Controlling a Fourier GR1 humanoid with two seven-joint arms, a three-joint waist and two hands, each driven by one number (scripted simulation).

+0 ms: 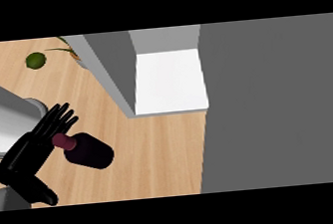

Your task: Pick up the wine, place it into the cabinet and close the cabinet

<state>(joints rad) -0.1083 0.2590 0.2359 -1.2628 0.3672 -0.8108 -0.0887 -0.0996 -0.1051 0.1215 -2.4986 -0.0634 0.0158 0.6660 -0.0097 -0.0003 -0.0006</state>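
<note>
The wine bottle point(90, 150), dark purple with a reddish neck, stands on the wooden counter point(151, 155) at the left. My left hand point(29, 153) is right against its neck from the left, fingers point(59, 117) straight and fanned past the neck, thumb point(43, 192) spread out below. The fingers do not curl round the bottle. The cabinet point(171, 81) is to the upper right, its white inside showing and its grey door point(110, 71) swung open toward me. My right hand is out of view.
A broad grey surface point(280, 104) fills the right side. A large pale grey cylinder point(3, 110) stands at the left edge, just behind my hand. A green fruit point(36, 59) and a plant sprig point(68, 48) lie at the back left.
</note>
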